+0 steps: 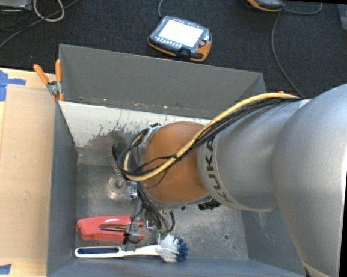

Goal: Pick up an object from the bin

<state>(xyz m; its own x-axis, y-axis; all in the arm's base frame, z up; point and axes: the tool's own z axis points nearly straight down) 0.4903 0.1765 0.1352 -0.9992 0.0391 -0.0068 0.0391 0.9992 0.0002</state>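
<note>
My gripper [139, 228] hangs low near the bin's front, under the arm's orange cover. It is at the right end of a red stapler [101, 227] that lies flat on the floor at the front left. Just in front of the stapler, a white dish brush [121, 252] with a blue inlay lies along the front wall. Its blue and white bristle head is just right of the gripper. A small silver round metal part [116, 188] sits on the floor behind and to the left of the gripper.
The arm and its orange cover with cables hide the middle of the bin and much of the right side. The front wall is close in front of the brush. Bare grey floor shows at the front right and far left.
</note>
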